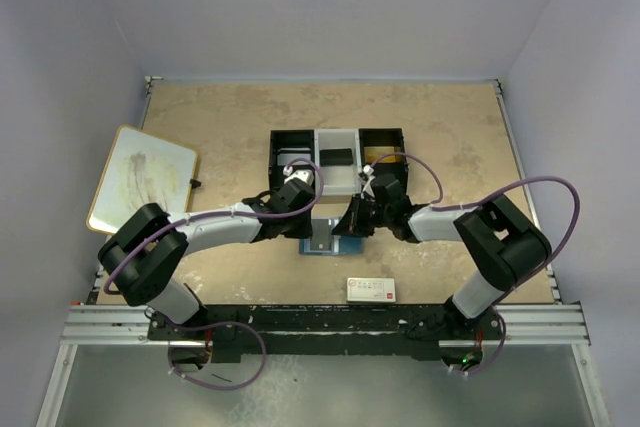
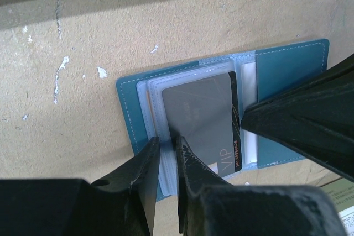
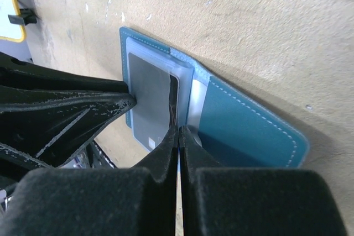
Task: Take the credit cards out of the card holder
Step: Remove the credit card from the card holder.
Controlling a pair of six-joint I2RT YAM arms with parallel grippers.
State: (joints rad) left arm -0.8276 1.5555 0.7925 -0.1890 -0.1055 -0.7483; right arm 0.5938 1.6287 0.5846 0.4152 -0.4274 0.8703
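Note:
The card holder, a blue bifold wallet, lies open on the table between both arms. A grey credit card printed VIP sits in its clear pocket leaves, also visible from the right wrist. My left gripper stands a narrow gap apart, one tip on the pocket leaves' edge and the other on the card's near corner. My right gripper is shut, its tips resting at the card's inner edge by the wallet's fold. Nothing shows between its fingers. A second card is not visible.
A black-and-white compartment tray stands just behind the wallet. A white box with red print lies near the front edge. A yellow-rimmed whiteboard rests at the left.

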